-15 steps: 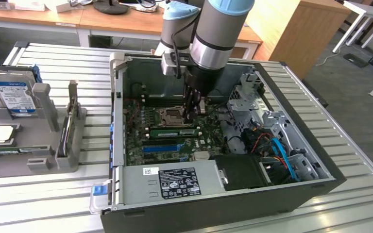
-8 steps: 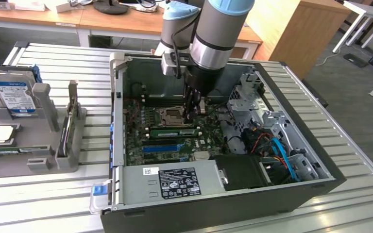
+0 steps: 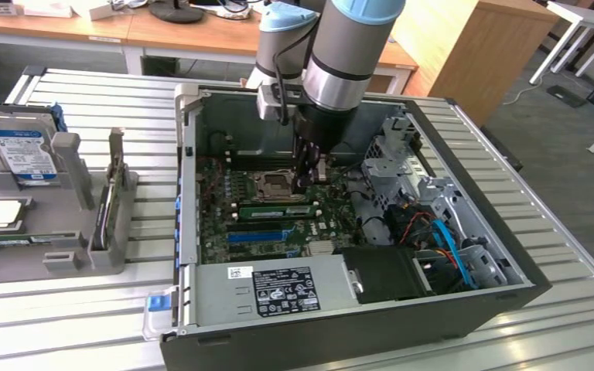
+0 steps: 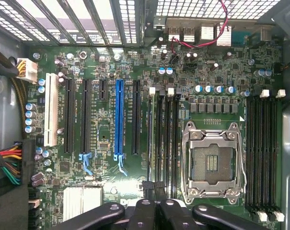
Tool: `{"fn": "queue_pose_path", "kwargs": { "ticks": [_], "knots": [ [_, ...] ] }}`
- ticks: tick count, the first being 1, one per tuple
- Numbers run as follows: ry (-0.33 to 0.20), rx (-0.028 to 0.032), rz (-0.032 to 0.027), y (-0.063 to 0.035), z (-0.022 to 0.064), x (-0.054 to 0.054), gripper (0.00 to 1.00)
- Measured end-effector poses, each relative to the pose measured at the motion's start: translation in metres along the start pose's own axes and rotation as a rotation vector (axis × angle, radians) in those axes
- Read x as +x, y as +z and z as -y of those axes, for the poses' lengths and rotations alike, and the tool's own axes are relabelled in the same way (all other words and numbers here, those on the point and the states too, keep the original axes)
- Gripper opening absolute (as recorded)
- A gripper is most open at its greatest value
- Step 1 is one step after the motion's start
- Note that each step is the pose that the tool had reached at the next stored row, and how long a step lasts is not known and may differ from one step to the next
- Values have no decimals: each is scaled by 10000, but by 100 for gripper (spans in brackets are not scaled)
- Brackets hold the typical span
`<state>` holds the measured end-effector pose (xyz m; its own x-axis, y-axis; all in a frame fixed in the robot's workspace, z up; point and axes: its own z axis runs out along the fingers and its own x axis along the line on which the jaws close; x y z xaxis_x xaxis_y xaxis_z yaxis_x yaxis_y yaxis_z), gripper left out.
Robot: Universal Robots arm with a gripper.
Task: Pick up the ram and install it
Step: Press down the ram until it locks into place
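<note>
My gripper [image 3: 302,187] reaches down into the open computer case [image 3: 188,178] and hangs just over the motherboard, beside the silver CPU socket [image 3: 274,184]. The ram [image 3: 272,209], a long green stick, lies along a memory slot next to the socket, on the side of the gripper nearer the exterior camera and a little apart from it. In the wrist view my gripper [image 4: 155,189] is shut, with its black fingers [image 4: 144,211] pressed together over the near end of the black memory slots [image 4: 163,139]. Nothing shows between the fingertips. The CPU socket [image 4: 213,163] lies beside those slots.
A grey holder [image 3: 65,232] at the exterior view's left carries a hard drive [image 3: 24,154] with a blue-and-white label. Inside the case are the power supply [image 3: 276,286], a drive cage with blue and orange cables [image 3: 442,232], and a blue expansion slot [image 4: 119,120]. Case walls close in all round.
</note>
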<state>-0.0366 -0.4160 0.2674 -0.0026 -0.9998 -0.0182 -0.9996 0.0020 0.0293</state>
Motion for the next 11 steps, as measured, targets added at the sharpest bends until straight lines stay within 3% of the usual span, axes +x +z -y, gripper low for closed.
{"fn": "queue_pose_path", "kwargs": {
  "ticks": [6, 11],
  "knots": [
    [-2, -1, -1, 0, 5, 0, 11],
    [1, -1, 0, -3, 112, 0, 11]
  ]
}}
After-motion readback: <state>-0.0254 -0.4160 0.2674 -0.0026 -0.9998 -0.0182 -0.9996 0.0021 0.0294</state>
